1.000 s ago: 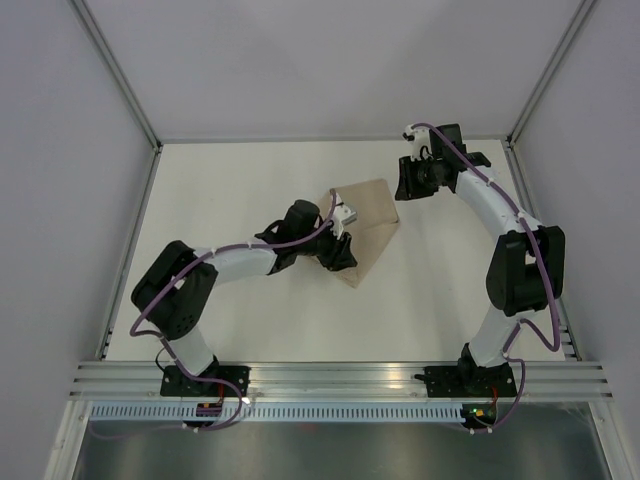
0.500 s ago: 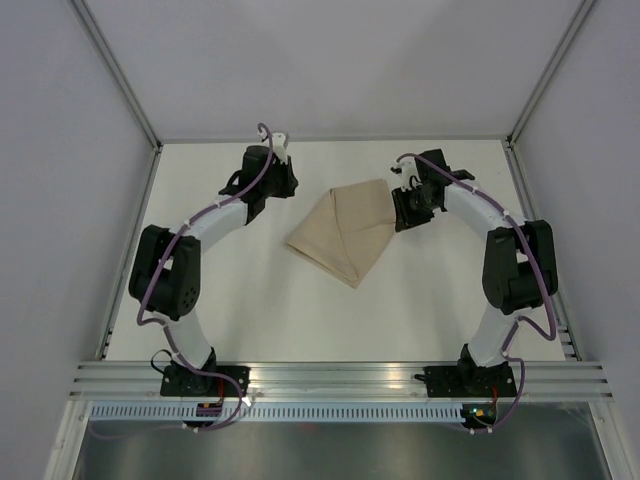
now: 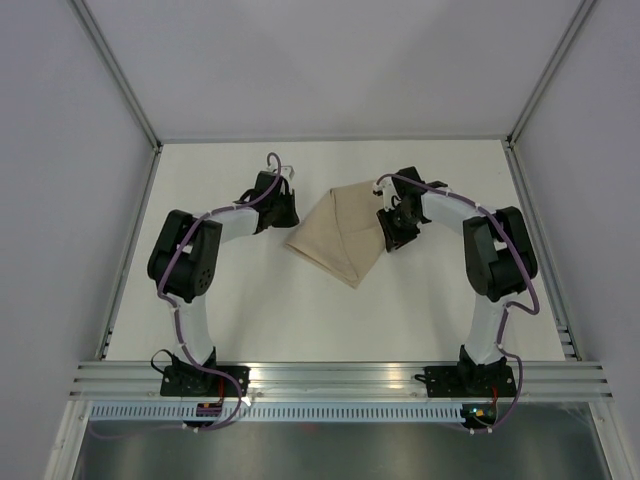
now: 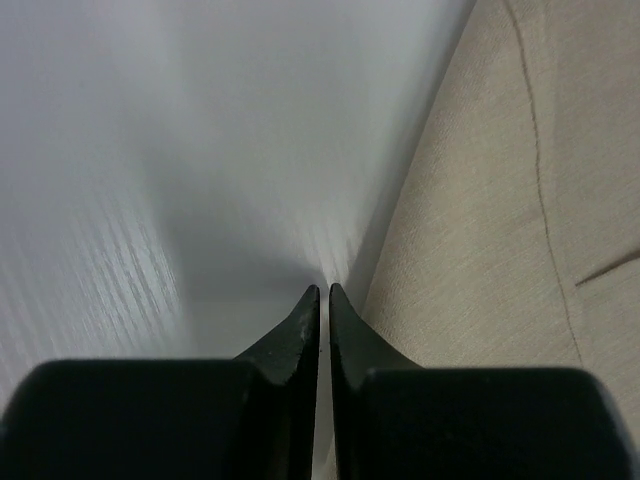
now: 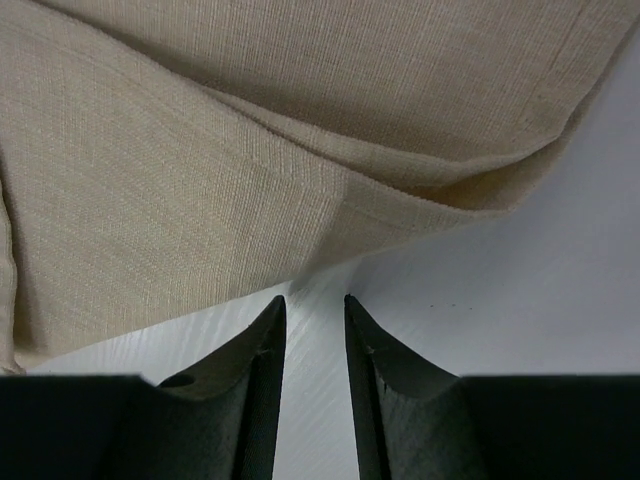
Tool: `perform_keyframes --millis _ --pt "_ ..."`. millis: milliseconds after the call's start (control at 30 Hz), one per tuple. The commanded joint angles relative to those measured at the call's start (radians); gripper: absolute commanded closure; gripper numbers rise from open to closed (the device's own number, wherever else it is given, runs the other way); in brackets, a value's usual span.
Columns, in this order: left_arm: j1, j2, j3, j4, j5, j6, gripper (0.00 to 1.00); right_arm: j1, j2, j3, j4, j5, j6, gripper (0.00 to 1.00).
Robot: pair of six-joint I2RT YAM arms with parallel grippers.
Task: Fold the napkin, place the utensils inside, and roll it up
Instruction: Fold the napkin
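Fold step: napkin [image 3: 340, 230] loosely folded on tabletop [image 3: 250, 290]; left gripper [image 4: 324, 290] closed, empty, beside left edge; right gripper [image 5: 314, 300] half-open, empty, at right edge; edge pinch probably next.

I see the napkin [image 5: 180, 190] as coarse-woven matt cloth (weave plain at upper left), the table [image 4: 150, 150] smooth, faintly streaked, the right fingers [image 5: 255, 385] matt black.
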Motion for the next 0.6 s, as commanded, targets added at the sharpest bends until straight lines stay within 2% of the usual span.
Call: perform_keyframes --millis 0,233,567 --pt "-0.004 -0.06 -0.077 0.084 0.04 -0.074 0.89 0.006 0.04 0.043 0.004 0.06 0.002 0.64" --pt "-0.016 -0.131 -0.276 0.214 0.046 -0.152 0.9 0.007 0.146 0.168 -0.013 0.081 -0.001 0.64" --pt "-0.056 -0.235 -0.485 0.338 0.017 -0.219 0.91 0.012 0.287 0.352 -0.056 0.112 -0.004 0.64"
